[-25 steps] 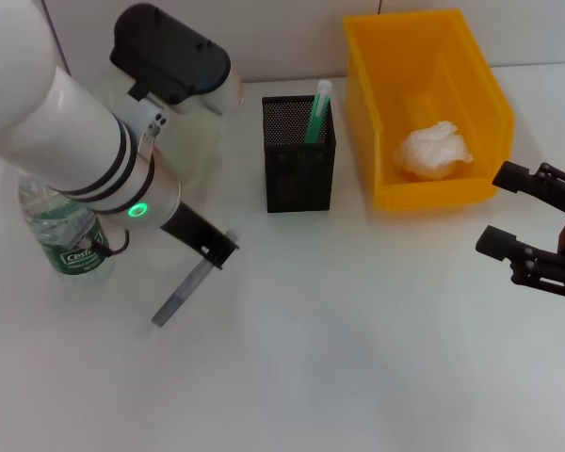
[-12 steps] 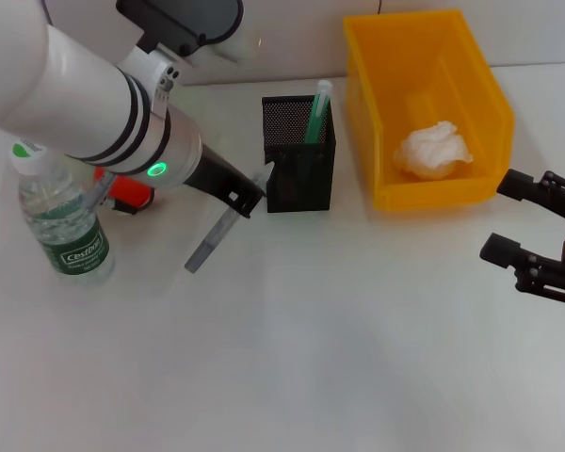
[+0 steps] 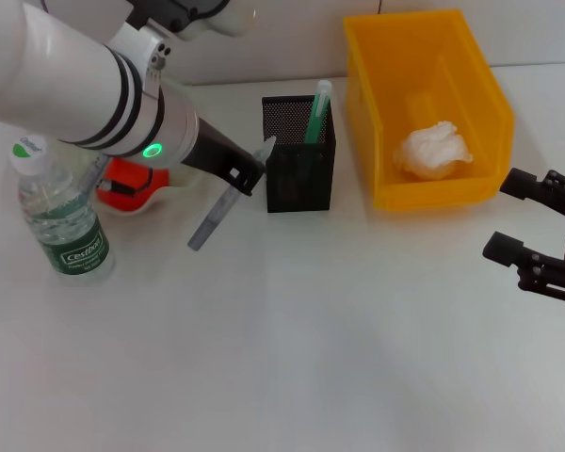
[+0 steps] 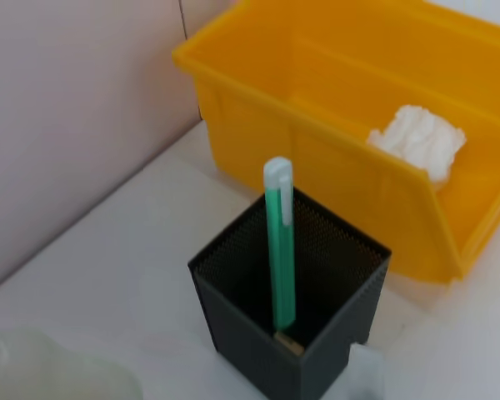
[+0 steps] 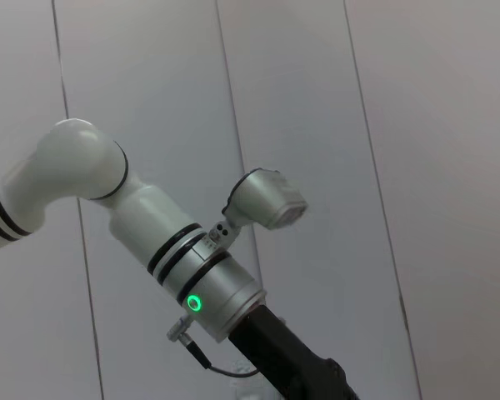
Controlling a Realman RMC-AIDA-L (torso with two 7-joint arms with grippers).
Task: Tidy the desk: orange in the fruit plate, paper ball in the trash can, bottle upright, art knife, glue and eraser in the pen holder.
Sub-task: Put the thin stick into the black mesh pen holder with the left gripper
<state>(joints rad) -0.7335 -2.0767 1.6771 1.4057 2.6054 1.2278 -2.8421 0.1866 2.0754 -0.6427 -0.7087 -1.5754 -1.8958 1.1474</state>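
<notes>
My left gripper (image 3: 234, 175) is shut on the grey art knife (image 3: 212, 221), which hangs slanted in the air with its top end at the left rim of the black mesh pen holder (image 3: 299, 168). A green glue stick (image 3: 316, 115) with a white cap stands in the pen holder (image 4: 287, 325). The paper ball (image 3: 433, 151) lies in the yellow trash can (image 3: 471, 104). The bottle (image 3: 61, 217) stands upright at the left. The orange (image 3: 124, 182) sits behind the bottle, partly hidden by my arm. My right gripper (image 3: 514, 217) hovers open at the right edge. I cannot make out the eraser.
The trash can (image 4: 258, 92) stands close beside the pen holder, near the back wall. A small tan piece (image 4: 288, 340) lies at the holder's bottom. My left arm (image 5: 192, 275) fills the right wrist view.
My left gripper has lifted the art knife off the table by the bottle and carried it right and back to the pen holder. The orange has come into sight. My right gripper drifted slightly right.
</notes>
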